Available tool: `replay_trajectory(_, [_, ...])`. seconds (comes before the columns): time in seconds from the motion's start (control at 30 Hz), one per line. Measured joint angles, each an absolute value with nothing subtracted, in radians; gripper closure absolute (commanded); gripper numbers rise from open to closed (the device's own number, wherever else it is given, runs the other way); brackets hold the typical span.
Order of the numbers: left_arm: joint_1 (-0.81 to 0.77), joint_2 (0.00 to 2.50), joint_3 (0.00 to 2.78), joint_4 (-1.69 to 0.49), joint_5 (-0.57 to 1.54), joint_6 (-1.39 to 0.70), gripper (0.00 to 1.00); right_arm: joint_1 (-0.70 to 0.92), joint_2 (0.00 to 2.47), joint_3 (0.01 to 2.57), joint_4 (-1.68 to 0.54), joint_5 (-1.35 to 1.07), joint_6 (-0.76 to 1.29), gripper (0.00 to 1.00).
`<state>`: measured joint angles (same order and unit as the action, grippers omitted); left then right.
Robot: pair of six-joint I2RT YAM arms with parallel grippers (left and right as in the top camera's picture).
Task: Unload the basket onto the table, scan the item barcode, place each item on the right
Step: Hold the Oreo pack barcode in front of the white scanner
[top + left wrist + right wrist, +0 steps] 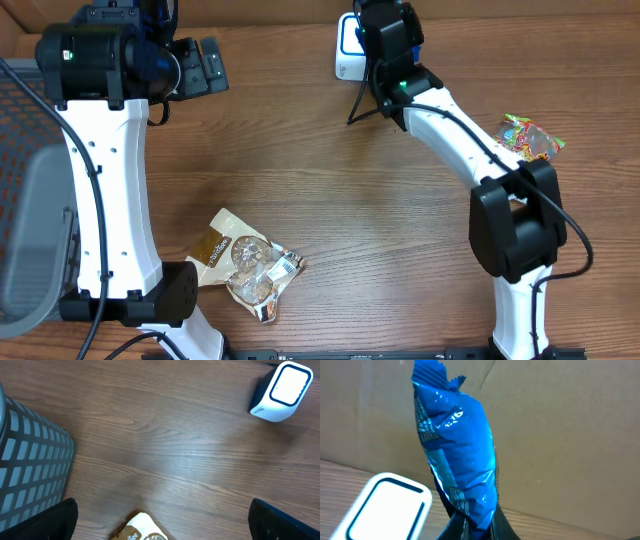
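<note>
Right gripper (470, 529): closed tight on the bottom end of the blue packet (457, 450). Only the dark finger bases show at the lower edge of the wrist view.
Blue packet: held upright and clear of the table. Its crimped top edge points to 12 o'clock in the right wrist view, and small print runs down its side. I cannot make out a barcode on the face that shows.
Scanner (346, 58): a white box with a dark-rimmed window, standing at 12 o'clock on the table (380, 230) in the overhead view. In the right wrist view it sits at 8 o'clock from the packet, near it but not touching.
Left gripper (200, 68): jaws spread wide and holding nothing, at about 11 o'clock over the table. The wrist camera shows its two dark fingertips in the lower corners.
Cookie packet (250, 265): clear wrap over round biscuits with a brown and white label, lying flat at 7 o'clock, well apart from both grippers.
Sweet packet (530, 138): a crinkled, many-coloured wrapper at 3 o'clock, just beside the right arm's elbow.
Mesh basket (25, 200): grey, at 9 o'clock along the left edge.
Cardboard wall (570, 420): plain brown, behind the packet.
</note>
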<state>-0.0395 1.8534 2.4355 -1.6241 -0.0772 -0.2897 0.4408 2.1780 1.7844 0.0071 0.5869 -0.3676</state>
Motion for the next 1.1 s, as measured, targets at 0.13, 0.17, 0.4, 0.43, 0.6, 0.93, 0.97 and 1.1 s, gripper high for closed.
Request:
replay_trajectory(0.13, [-0.039,1.853,2.436,-1.625,-0.077,-0.290,0.00,0.441,2.268,1.786,0.044,0.590,-0.484,0.96])
replay_trajectory(0.17, [-0.039,1.853,2.436,-1.624,-0.077,-0.290,0.01,0.442,2.288,1.786,0.044,0.591,-0.504,0.96])
replay_trajectory(0.4, [-0.039,1.853,2.436,-1.625,-0.077,-0.290,0.00,0.448,2.368,1.784,0.094,0.583,-0.598,0.96])
replay_trajectory(0.43, [-0.039,1.853,2.436,-1.624,-0.077,-0.290,0.00,0.448,2.367,1.784,0.118,0.584,-0.618,0.96])
replay_trajectory(0.6, [-0.039,1.853,2.436,-1.625,-0.077,-0.290,0.00,0.448,2.366,1.785,0.131,0.580,-0.695,0.96])
replay_trajectory(0.93, [-0.039,1.853,2.436,-1.625,-0.077,-0.290,0.00,0.448,2.366,1.785,0.142,0.506,-0.797,0.96])
replay_trajectory(0.97, [-0.039,1.853,2.436,-1.624,-0.077,-0.290,0.00,0.448,2.366,1.785,0.142,0.503,-0.801,0.96])
replay_trajectory(1.1, [-0.039,1.853,2.436,-1.625,-0.077,-0.290,0.00,0.448,2.366,1.785,0.149,0.498,-0.828,0.96])
